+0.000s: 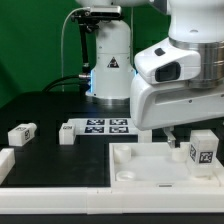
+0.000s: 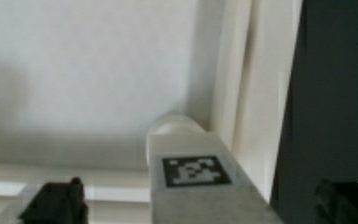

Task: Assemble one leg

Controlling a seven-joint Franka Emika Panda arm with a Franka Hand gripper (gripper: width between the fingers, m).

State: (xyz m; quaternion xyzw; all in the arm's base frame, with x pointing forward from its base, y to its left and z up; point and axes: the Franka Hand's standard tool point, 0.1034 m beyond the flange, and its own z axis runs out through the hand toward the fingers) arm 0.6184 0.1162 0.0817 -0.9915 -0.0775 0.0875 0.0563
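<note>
A spare leg (image 1: 20,132) sits nr the tabletop (image 1: 45,155) left edge, marker board (image 1: 100,126) mid. Step in hand, prob: grasping the leg (image 1: 203,150), upright at the panel (image 1: 140,168) right rim. Tool (image 2: 197,205) fingers apart, straddling the leg, not clamped. Next: lower, close squarely. Rim wall v. close that side; open room elsewhere.

Robotics lab, marker board (image 1: 108,126), robot arm (image 1: 182,62)
</note>
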